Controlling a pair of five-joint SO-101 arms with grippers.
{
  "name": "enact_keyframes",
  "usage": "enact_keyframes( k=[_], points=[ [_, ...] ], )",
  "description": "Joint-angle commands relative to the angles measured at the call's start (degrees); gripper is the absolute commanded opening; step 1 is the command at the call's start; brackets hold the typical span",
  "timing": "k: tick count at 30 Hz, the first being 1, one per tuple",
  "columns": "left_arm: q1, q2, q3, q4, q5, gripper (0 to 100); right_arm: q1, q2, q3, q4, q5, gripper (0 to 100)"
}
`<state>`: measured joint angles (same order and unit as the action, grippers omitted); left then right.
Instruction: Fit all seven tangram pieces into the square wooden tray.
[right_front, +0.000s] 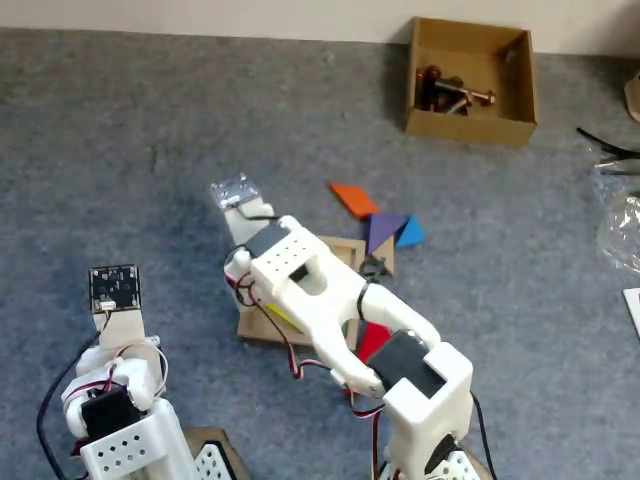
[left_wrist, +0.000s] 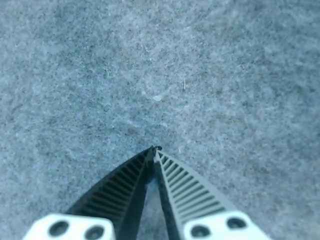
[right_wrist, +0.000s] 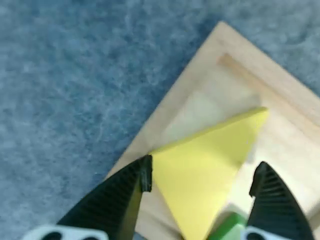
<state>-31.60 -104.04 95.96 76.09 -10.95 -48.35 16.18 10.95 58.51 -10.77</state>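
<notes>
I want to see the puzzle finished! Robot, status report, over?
Left end effector shut, over bare carpet. Right end effector open, straddling yellow triangle at tray corner. Outside tray: orange piece, purple piece, blue piece.

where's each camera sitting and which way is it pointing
High view: fixed above the carpet, facing down; both arms show, the right arm stretched over the wooden tray, the left arm off to the side of it.
Left wrist view: on the left arm, facing down at grey carpet; its shut jaws show.
Right wrist view: on the right arm, facing down at a tray corner; its open jaws flank the yellow triangle.
Shared: the high and right wrist views both show the tray.
</notes>
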Motion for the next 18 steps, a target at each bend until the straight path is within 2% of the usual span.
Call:
enact_keyframes(
  k=[1,18],
  points=[
    [1.01,-0.31,1.19,0.53,0.53,1,-1.19,-0.13,-3.21,0.92,-0.53,31.0],
    [1.01,-0.31,1.19,0.53,0.53,1,-1.54,0.4,-3.91,0.31,-0.62,30.8]
  ],
)
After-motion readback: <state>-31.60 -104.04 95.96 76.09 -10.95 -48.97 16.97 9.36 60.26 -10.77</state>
